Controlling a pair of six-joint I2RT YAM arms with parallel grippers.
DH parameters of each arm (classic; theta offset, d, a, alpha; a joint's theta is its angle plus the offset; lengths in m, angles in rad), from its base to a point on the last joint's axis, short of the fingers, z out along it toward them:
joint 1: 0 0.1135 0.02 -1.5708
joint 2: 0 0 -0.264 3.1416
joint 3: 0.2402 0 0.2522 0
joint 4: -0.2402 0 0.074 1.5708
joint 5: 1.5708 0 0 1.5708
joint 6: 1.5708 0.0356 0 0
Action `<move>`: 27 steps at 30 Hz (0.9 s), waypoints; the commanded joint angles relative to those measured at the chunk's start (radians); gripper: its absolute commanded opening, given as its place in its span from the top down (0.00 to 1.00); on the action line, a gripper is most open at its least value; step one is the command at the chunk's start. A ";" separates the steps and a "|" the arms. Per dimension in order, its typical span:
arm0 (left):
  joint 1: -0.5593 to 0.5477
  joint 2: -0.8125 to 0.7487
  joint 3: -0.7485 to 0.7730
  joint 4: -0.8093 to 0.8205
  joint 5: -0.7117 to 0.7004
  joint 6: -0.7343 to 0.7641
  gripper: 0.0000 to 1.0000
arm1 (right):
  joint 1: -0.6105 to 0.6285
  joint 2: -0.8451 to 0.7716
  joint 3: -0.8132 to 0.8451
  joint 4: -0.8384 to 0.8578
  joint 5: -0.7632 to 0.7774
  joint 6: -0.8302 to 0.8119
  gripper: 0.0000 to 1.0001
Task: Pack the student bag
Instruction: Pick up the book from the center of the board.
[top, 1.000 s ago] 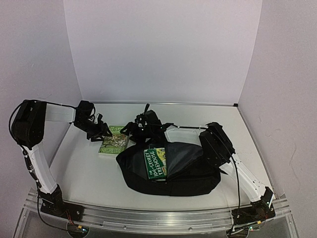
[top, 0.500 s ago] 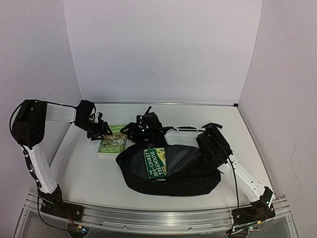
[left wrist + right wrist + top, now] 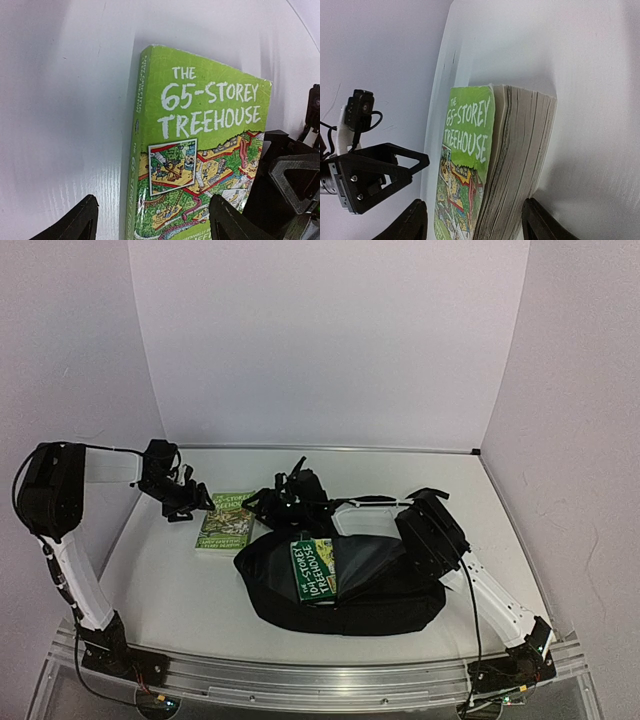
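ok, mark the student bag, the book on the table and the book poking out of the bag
student bag [image 3: 370,602], top external view, bare black fabric.
book on the table [image 3: 200,145], left wrist view, middle of the green front cover.
book in the bag [image 3: 314,568], top external view, its exposed green cover.

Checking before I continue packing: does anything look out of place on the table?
The green Treehouse book sticks out of the student bag, only partly in. The 65-Storey Treehouse book lies on the table outside it, with the open left hand and open right hand both aimed at it.
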State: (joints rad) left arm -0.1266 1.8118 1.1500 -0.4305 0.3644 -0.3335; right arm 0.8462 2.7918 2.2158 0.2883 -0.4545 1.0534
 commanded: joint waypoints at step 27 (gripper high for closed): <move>-0.083 0.131 0.021 0.087 0.228 0.023 0.49 | 0.024 0.037 0.009 -0.012 -0.075 -0.027 0.45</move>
State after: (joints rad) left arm -0.1571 1.9324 1.1732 -0.4328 0.5012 -0.3119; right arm 0.8367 2.7922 2.2257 0.2715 -0.4616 1.0342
